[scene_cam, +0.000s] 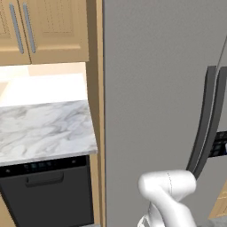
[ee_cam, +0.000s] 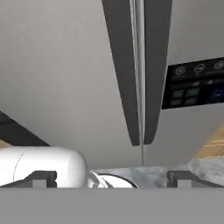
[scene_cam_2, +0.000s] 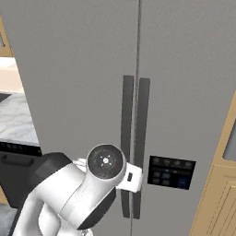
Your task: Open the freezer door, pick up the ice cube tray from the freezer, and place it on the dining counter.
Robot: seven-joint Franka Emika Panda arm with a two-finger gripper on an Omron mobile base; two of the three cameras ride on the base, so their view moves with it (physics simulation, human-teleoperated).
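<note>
A: Gripper state?
B: The two-finger gripper (ee_cam: pixel 111 179) is spread wide, nothing gripped, aimed at the handles.
A: Freezer?
B: The tall flat grey freezer door (scene_cam_2: pixel 189 92) with long dark handle (scene_cam_2: pixel 142 138) and button panel (scene_cam_2: pixel 171 172) is seen shut; contents hidden.

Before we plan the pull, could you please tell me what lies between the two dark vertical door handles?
In the right base view, only the narrow seam where the two closed grey doors meet lies between the freezer door's handle and the twin door's handle; the hand view agrees.
</note>
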